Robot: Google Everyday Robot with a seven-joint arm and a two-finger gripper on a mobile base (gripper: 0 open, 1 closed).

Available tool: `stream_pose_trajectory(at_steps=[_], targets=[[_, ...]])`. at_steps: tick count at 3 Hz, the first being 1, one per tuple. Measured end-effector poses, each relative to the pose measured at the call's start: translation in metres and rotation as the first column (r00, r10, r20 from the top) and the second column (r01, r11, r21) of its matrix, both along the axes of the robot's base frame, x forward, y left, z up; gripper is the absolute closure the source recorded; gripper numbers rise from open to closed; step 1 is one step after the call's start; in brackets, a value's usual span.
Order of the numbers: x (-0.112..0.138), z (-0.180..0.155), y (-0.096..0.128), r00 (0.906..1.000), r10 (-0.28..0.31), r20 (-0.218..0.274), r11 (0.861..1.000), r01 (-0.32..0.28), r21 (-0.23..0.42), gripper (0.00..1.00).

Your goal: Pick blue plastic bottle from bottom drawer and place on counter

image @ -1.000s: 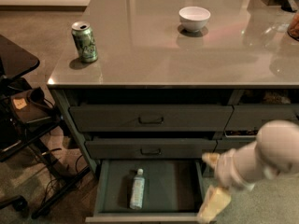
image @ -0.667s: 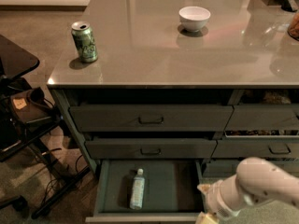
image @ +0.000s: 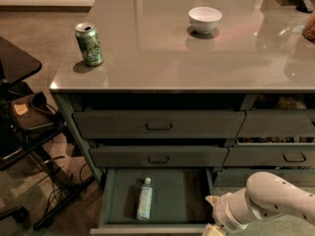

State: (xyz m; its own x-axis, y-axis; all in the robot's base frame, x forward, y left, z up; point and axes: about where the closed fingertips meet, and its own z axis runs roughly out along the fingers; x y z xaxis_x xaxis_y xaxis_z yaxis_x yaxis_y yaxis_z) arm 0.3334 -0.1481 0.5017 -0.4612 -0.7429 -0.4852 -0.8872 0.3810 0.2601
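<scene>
Grey-brown glossy counter (image: 197, 68) fills the upper half of the frame, with dull reflections across it. Dark grey-green drawer cabinets sit below it.

On the counter:
- Green soda can (image: 89, 44), upright, near the left edge, tab end up.
- White bowl (image: 204, 19), upper centre, well apart from the can.
- Dark objects clipped by the upper right corner; cannot make out what they are.

Left column of drawers:
- Top drawer (image: 123, 125) closed, small rectangular pull at centre.
- Middle drawer (image: 123, 157) closed, same kind of pull.
- Bottom drawer (image: 170, 195) pulled out toward the lower edge of the frame, floor of it in plain sight.

Blue plastic bottle (image: 144, 205) lies on its side on the floor of the bottom drawer, left of centre. White cap points toward the cabinet, base toward the drawer front. Nothing touches it, and it is the only item seen in the drawer.

Right column: narrower drawers (image: 278, 124), partly cut by the right edge.

Gripper (image: 216, 215) sits low in the lower right of the frame, on the end of a white rounded arm (image: 275, 198) coming in from the right edge. It is just outside the right front corner of the bottom drawer, clipped by the lower frame edge. It is open. It holds nothing that can be seen and is well apart from the bottle.

Far left: black side table (image: 15, 63), with dark frame legs and cables on the floor beneath.
</scene>
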Motion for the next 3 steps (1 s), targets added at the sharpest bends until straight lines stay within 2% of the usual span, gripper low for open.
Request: stream_pose_trajectory(at_steps=[1, 2, 3], targets=[[0.014, -0.025, 0.013, 0.9999, -0.013, -0.010, 0.998, 0.013, 0.062, 0.00], [0.054, -0.063, 0.040, 0.9987, -0.050, 0.005, 0.988, 0.048, 0.146, 0.00], [0.093, -0.094, 0.057, 0.9904, -0.131, 0.042, 0.971, 0.120, 0.205, 0.00]])
